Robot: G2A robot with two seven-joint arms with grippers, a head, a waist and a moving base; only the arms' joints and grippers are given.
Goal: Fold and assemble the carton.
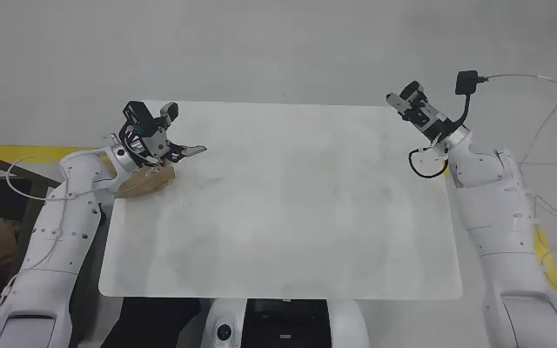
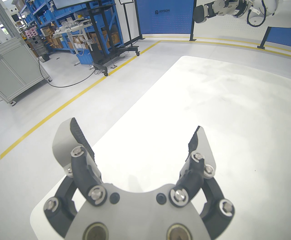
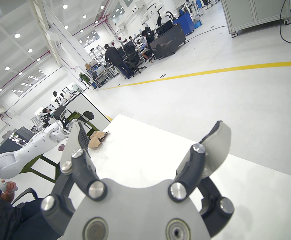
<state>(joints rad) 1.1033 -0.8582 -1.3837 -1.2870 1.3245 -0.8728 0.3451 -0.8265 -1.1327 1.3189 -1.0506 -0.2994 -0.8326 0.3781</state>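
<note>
The carton point(image 1: 146, 181) is a flattened brown cardboard piece lying at the table's left edge, partly under my left wrist. Across the table in the right wrist view, the carton point(image 3: 96, 138) lies with its flaps loose. My left gripper point(image 1: 187, 152) hovers just beside and beyond it; in its own view the left gripper point(image 2: 136, 125) is open with nothing between the fingers. My right gripper point(image 1: 402, 96) hangs at the table's far right corner, and the right gripper point(image 3: 147, 126) is also open and holds nothing.
The white table point(image 1: 278, 244) is bare across its middle and front. Its far left corner point(image 2: 181, 58) borders open floor with a yellow line point(image 2: 68, 101). The other arm's gripper point(image 2: 201, 13) shows far off in the left wrist view.
</note>
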